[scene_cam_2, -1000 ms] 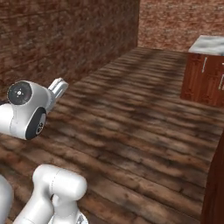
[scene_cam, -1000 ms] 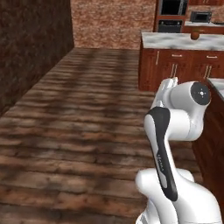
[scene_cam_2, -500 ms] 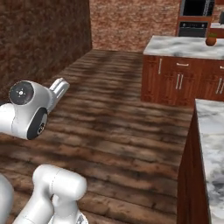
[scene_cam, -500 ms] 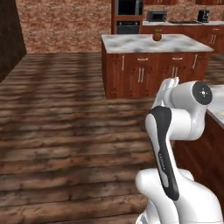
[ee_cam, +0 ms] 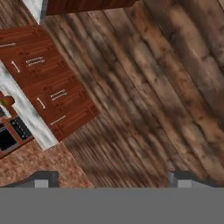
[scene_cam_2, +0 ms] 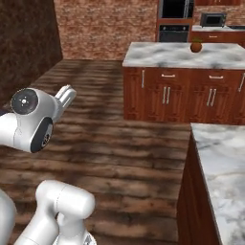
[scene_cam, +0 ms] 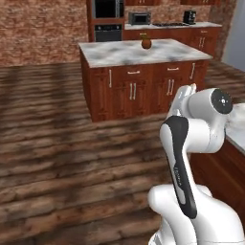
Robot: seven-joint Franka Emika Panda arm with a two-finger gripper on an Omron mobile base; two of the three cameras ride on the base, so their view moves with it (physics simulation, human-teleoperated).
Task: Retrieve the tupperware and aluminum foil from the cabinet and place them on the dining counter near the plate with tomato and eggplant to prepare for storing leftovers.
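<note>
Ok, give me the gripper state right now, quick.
Gripper: open, jaws wide apart, holding nothing; it points down at bare wooden floor.

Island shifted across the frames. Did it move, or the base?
No, the base turned. The island keeps its spot against the brick wall and ovens.

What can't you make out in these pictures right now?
- End effector: hand view's bottom edge cuts the tips; in the left base view the arm partly hides it.
- Object on the island: too small to identify.
- Near counter: cut off by the right edge in both base views.
- Back-wall appliances: distant, details blurred.
</note>
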